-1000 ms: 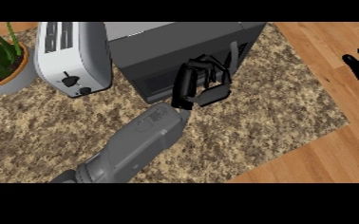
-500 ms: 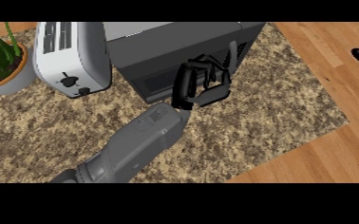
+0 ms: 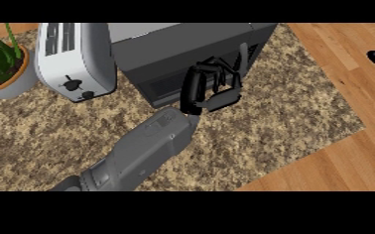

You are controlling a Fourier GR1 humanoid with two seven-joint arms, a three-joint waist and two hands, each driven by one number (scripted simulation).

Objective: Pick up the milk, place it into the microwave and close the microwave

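The dark grey microwave (image 3: 190,49) stands at the back middle of the counter, its front facing me and its vertical handle (image 3: 242,59) near the right side. My left hand (image 3: 209,87) rests against the microwave's front, just left of the handle, with relaxed fingers touching the door and holding nothing. The grey left forearm (image 3: 147,148) comes in from the lower left. No milk shows in this view. Only a small dark tip of my right hand (image 3: 371,55) shows at the right edge.
A white toaster (image 3: 73,59) stands left of the microwave, and a potted plant (image 3: 13,64) sits at the far left. A speckled stone counter (image 3: 337,44) lies under them.
The left hand stays almost still at the microwave's front. The dark tip of the right hand at the right edge has slid further out of view.
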